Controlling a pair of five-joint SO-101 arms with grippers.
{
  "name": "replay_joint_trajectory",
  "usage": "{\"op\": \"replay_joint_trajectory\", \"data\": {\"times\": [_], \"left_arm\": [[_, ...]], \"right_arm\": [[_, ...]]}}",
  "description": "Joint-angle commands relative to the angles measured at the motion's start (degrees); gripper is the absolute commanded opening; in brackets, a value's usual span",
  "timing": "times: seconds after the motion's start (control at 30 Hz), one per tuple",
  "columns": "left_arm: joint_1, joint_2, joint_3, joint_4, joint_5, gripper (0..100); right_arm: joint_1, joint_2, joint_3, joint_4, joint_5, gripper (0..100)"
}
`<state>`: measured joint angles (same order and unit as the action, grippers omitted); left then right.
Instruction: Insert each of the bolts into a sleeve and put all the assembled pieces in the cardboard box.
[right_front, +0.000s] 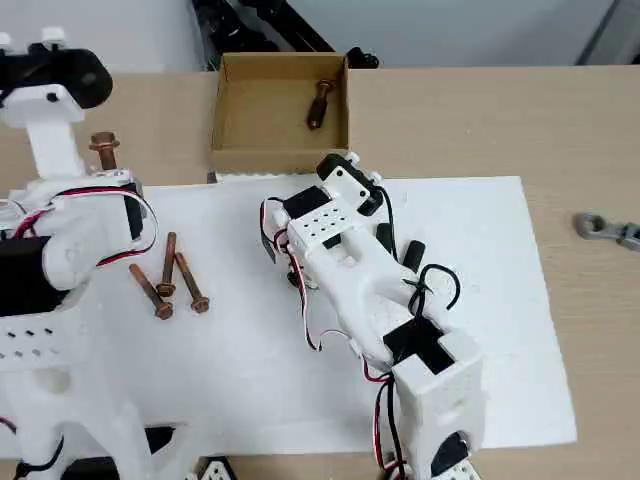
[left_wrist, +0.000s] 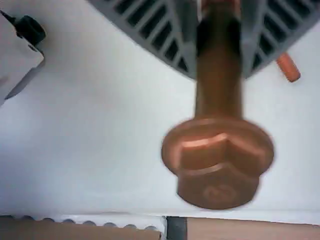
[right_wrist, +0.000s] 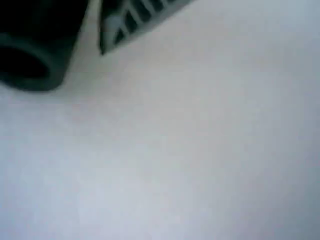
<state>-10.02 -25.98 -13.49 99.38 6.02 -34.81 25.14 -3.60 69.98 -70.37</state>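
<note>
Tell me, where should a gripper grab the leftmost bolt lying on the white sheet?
Take the bolt by its shank, toward the headless end, coming straight down and closing across it. It lies flat on the white sheet, and its head sits close to the head of the neighbouring bolt, so the far end probably has more room.

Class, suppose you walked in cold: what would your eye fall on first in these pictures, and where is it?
First comes the copper bolt clamped in the left tool, its hex head looming at the wrist camera. From above, three loose bolts lie together on the white sheet beside that arm. At the table's far edge, one piece already lies in the box.
</note>
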Motion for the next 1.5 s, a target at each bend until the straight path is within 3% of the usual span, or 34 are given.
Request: {"op": "replay_joint_trajectory", "data": {"times": [0.0,0.1,0.47,0.83,1.1,1.3,1.47], "left_arm": [[0.4,-1.8,-0.3,1.1,-0.4,1],[0.4,-1.8,-0.3,1.1,-0.5,1],[0.4,-1.8,-0.6,1.0,-0.5,1],[0.5,-1.9,-0.7,-0.7,-0.4,1],[8.4,-1.9,-0.7,-1.1,-0.3,1],[9.5,-1.9,-0.7,-7.6,-0.1,1],[9.8,-1.9,-0.7,-11.9,1.0,0]], "right_arm": [[-0.7,1.7,0.2,-0.4,-0.1,10.2],[-0.7,1.7,0.2,1.1,3.2,0.0],[-0.8,-6.9,0.2,8.4,12.0,0.7],[-0.5,-32.5,0.4,6.9,34.1,0.8],[-0.5,-49.4,0.5,6.6,48.5,0.9],[-0.5,-60.3,1.5,6.6,59.8,0.9],[-0.4,-69.9,11.0,4.0,64.7,0.9]]}}
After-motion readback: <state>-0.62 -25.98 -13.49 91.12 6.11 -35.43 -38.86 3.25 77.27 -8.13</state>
